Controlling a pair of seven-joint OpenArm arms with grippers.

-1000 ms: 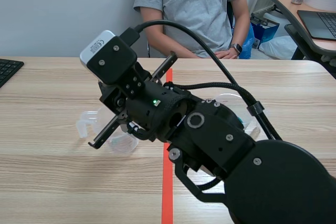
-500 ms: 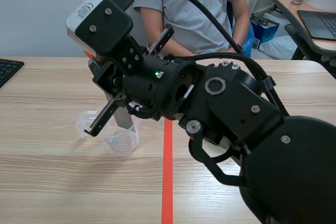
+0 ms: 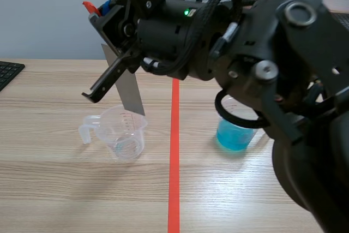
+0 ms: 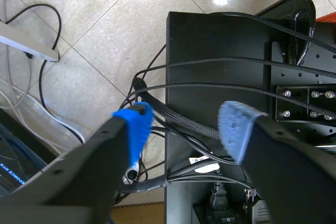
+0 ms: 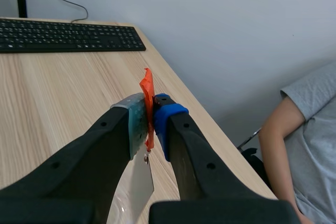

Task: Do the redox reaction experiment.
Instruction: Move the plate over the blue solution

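The right arm [image 3: 262,53] reaches in from its side across the light wooden worktop [image 3: 54,189], past the single orange-red tape line [image 3: 173,178]. Its jaws are clenched on one thin grey metal strip [image 3: 131,96] topped with an orange-red tab [image 3: 90,8]. In the right wrist view the tab [image 5: 147,95] is pinched between the two pads, and the strip [image 5: 140,182] hangs below them.

The strip is held tilted above the worktop. Its lower end meets the rim of a clear plastic measuring cup with a handle [image 3: 122,132], which stands on the far side of the tape line from the arm's base. Whether the tip is inside the cup cannot be told.

A second clear cup, holding blue liquid [image 3: 235,133], stands on the other side of the line, well apart from the first and partly behind the arm. That makes two cups and one strip.

One black keyboard [image 3: 8,72] lies at the worktop's far left edge and shows in the right wrist view as well [image 5: 63,35]. One person in a grey T-shirt [image 5: 310,124] sits across the worktop.

The left jaws are released and hold nothing. One blue-padded finger [image 4: 134,129] stands to each side above a black base [image 4: 220,51], cables and a tiled floor [image 4: 105,24].
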